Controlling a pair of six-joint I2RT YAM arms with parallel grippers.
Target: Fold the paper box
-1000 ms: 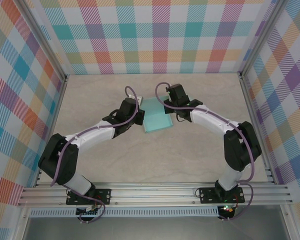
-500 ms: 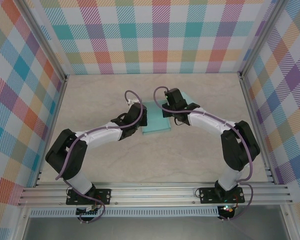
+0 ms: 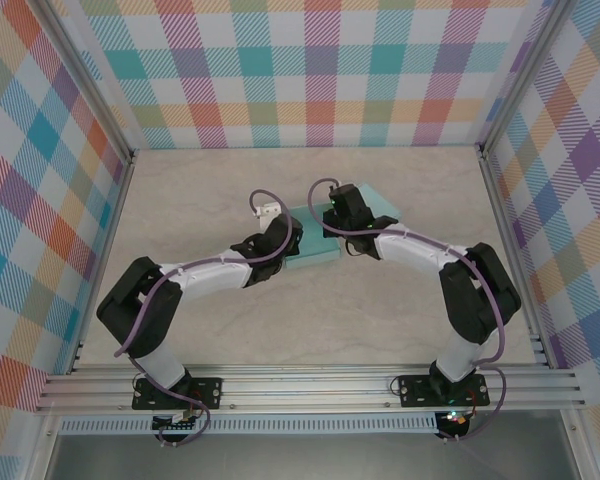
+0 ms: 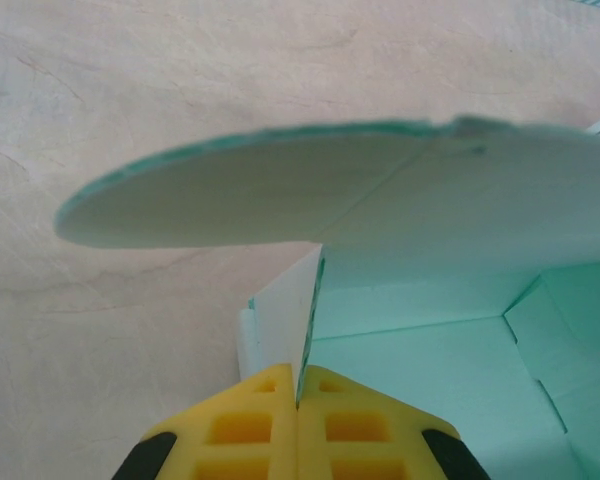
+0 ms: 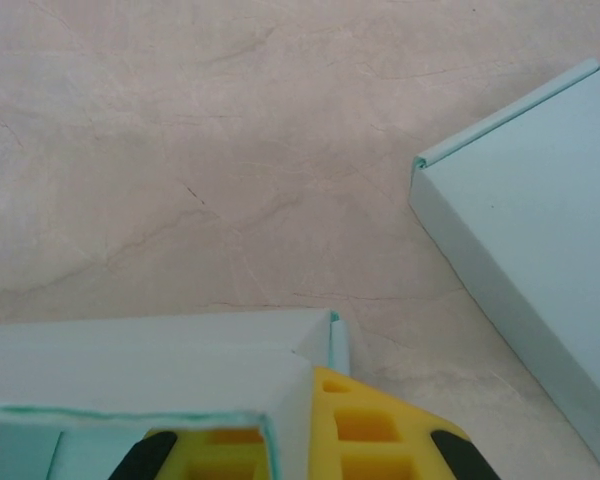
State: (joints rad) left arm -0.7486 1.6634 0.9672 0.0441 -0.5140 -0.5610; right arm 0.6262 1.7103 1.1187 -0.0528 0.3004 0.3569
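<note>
The pale teal paper box (image 3: 315,258) lies mid-table between both arms, partly folded. My left gripper (image 3: 286,240) is at its left side. In the left wrist view the gripper (image 4: 300,392) is shut on a thin upright side wall (image 4: 285,320). A rounded flap (image 4: 280,190) arches above, and the box floor (image 4: 430,365) lies to the right. My right gripper (image 3: 338,222) is at the far right corner. In the right wrist view the gripper (image 5: 280,445) is closed over a folded wall (image 5: 160,370), with one yellow finger (image 5: 380,430) outside it.
A second teal box-shaped part (image 3: 380,205) (image 5: 540,250) lies just behind and right of the right gripper; I cannot tell whether it is joined to the box. Marbled beige tabletop (image 3: 380,320) surrounds it, with checkered walls on three sides.
Both grippers have moved slightly toward the near side. The lid of the teal box has been swung partly down, and it has shifted slightly nearer.
</note>
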